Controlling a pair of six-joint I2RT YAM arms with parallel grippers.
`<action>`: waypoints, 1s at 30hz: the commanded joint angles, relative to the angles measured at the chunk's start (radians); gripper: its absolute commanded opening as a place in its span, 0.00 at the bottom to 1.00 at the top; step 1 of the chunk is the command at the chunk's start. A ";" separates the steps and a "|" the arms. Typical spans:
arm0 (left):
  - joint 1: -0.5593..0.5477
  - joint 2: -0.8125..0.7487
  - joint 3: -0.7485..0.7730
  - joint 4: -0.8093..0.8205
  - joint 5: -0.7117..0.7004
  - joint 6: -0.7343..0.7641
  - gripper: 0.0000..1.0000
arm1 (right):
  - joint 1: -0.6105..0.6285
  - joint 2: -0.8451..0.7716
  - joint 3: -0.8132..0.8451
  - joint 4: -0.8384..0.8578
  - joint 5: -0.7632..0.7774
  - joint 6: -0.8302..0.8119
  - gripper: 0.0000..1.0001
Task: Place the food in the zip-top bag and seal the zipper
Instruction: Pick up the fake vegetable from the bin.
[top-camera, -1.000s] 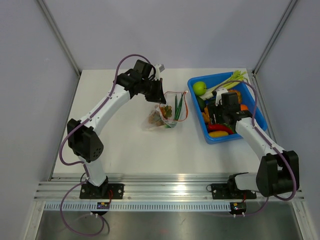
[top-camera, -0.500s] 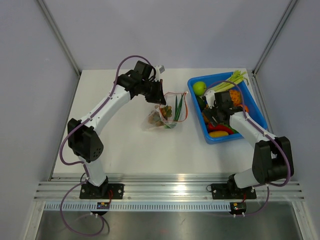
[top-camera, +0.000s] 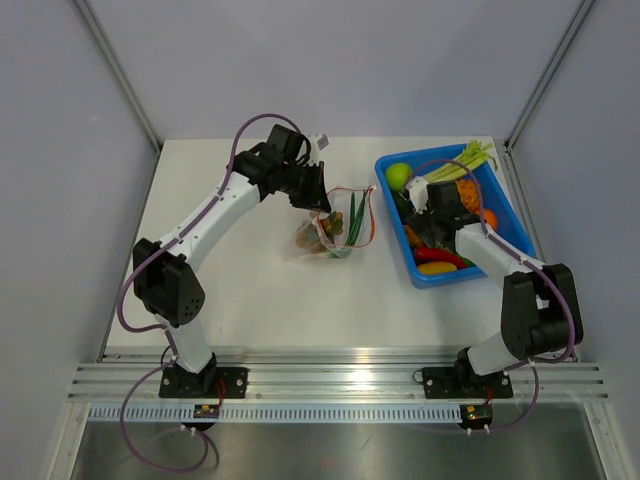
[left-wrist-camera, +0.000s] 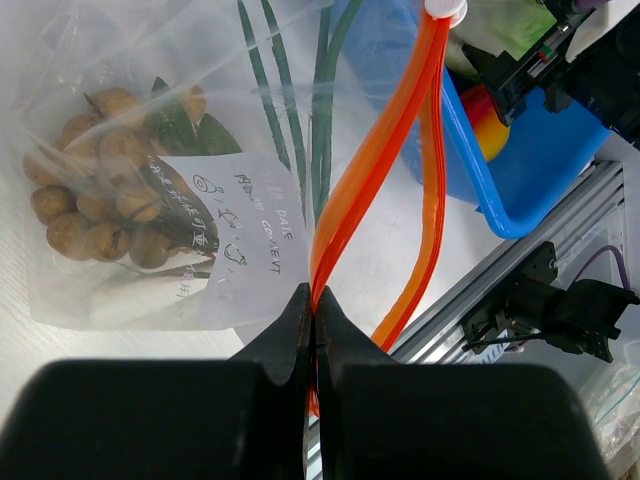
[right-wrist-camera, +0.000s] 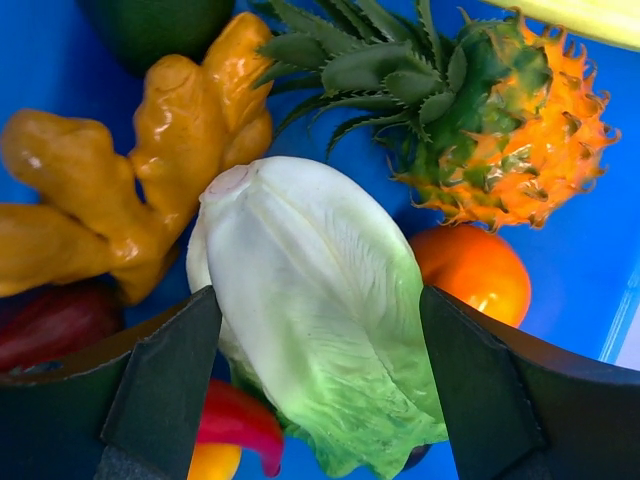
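1. White bench (top-camera: 250, 290) from above, and the left end effector (top-camera: 321, 203) is down at the mouth of the zip-top bag (top-camera: 330, 238). The bag lies mid-bench, just left of the blue bin (top-camera: 450, 279). The right end effector (top-camera: 425, 207) is inside that bin among the toy food, near the green apple (top-camera: 399, 176).
2. Over to the left wrist camera: the fingers are fully closed, nipping the orange-red zipper (left-wrist-camera: 375, 170) right at their tips. Beyond the pinch the strip's two sides part, so the mouth gapes. Through the clear plastic you can see a cluster of brown balls (left-wrist-camera: 95, 200), green onions (left-wrist-camera: 290, 110) and a white handwritten label (left-wrist-camera: 245, 235).
3. On the right wrist camera the jaws are spread wide, with a pad (right-wrist-camera: 165, 385) on either side of the white-green cabbage (right-wrist-camera: 310, 300). They sit close to its flanks, but I cannot tell whether they touch. The cabbage lies in the bin against a ginger root (right-wrist-camera: 150, 140), with a pineapple (right-wrist-camera: 500, 140), an orange fruit (right-wrist-camera: 470, 275) and a red pepper (right-wrist-camera: 240, 420) around it.
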 joint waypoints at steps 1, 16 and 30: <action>0.002 -0.049 -0.014 0.037 0.030 0.005 0.00 | 0.007 0.003 -0.038 0.139 0.068 -0.013 0.86; 0.000 -0.057 -0.015 0.032 0.035 0.011 0.00 | 0.007 -0.014 -0.019 0.071 -0.033 0.049 0.55; 0.000 -0.062 -0.015 0.037 0.039 0.005 0.00 | 0.006 -0.204 0.009 0.063 -0.117 -0.055 0.33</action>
